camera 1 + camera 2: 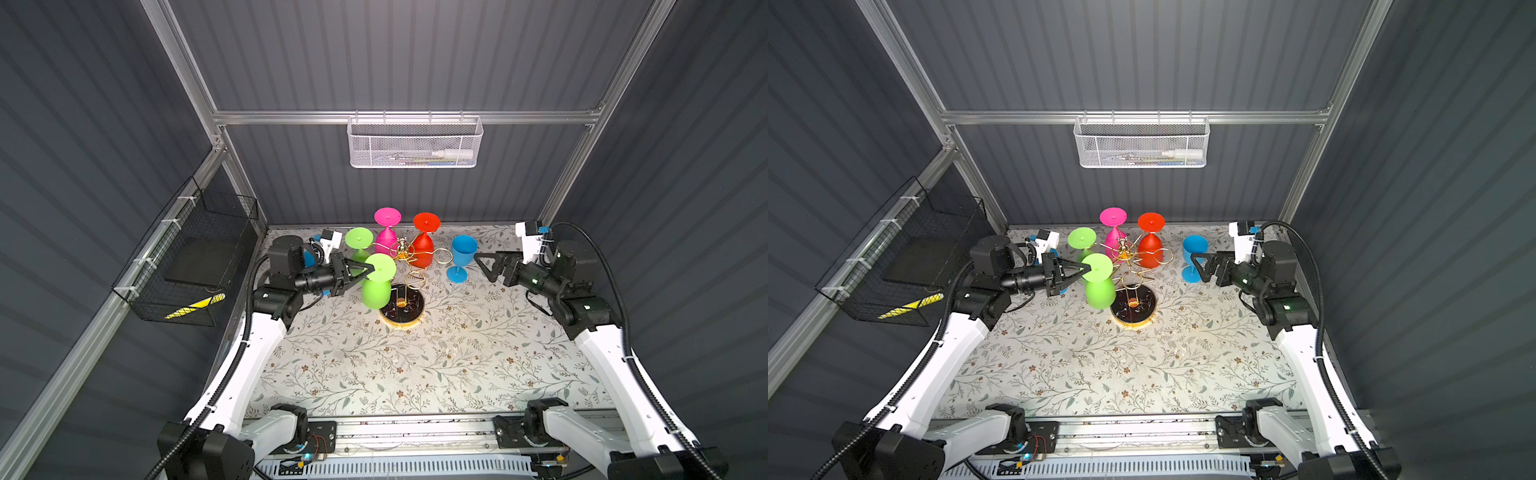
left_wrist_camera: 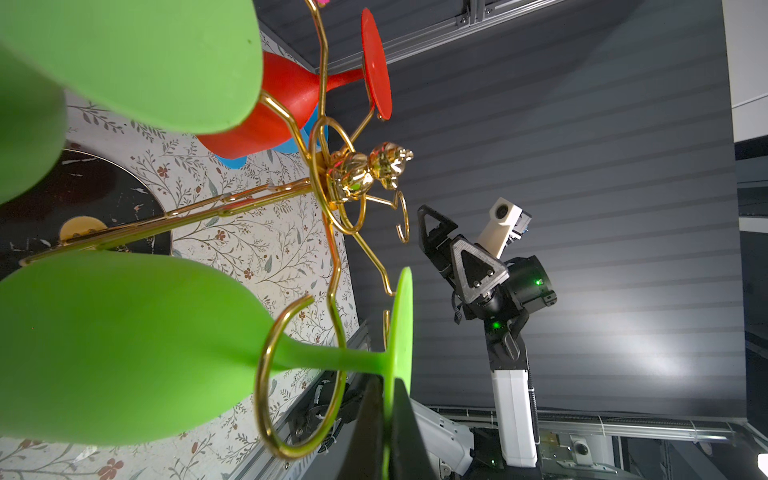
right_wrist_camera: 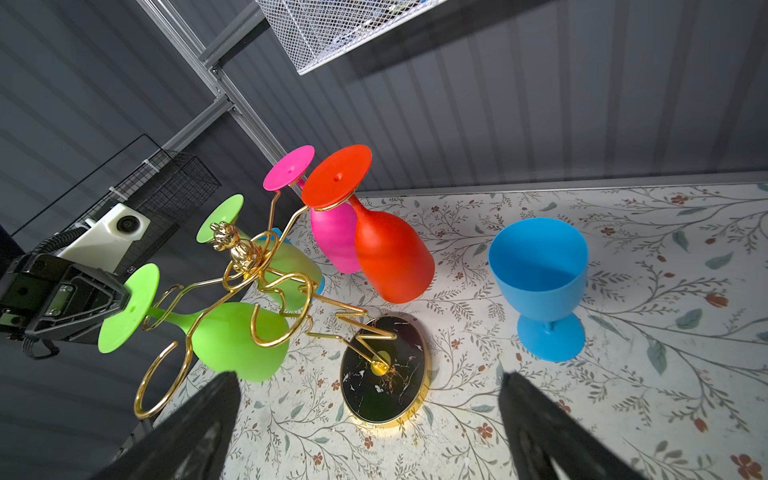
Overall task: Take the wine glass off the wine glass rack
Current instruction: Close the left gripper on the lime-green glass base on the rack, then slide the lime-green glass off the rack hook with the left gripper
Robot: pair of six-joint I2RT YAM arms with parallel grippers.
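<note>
Four glasses hang upside down on the rack (image 1: pixel 409 311) (image 1: pixel 1133 306) (image 3: pixel 384 374): pink glass (image 1: pixel 386 240) and red glass (image 1: pixel 424 251) at the back, far green glass (image 1: pixel 359 242) on the left, and near green glass (image 1: pixel 376 291) (image 1: pixel 1099 291) (image 2: pixel 124 345) (image 3: pixel 237 340) at the front left. The rack stands on the desk (image 1: pixel 415 374), toward the back and near the middle.

The near green glass hangs tilted, bowl low beside the rack's black base and foot up toward the left. In the left wrist view a gold ring loop goes around its stem, so it is on the rack.

The left hand (image 1: pixel 371 270) (image 1: pixel 1088 269) (image 2: pixel 386 399) reaches in level from the left, its fingers (image 2: pixel 365 424) pinching the edge of that glass's round foot.

The blue glass (image 1: pixel 463 249) (image 1: pixel 1195 249) (image 3: pixel 540 266) stands upright on the desk just right of the rack, apart from it.

The right hand (image 1: pixel 484 268) (image 1: pixel 1199 268) hovers just right of the blue glass, spread wide and holding nothing, pointing toward the rack.
</note>
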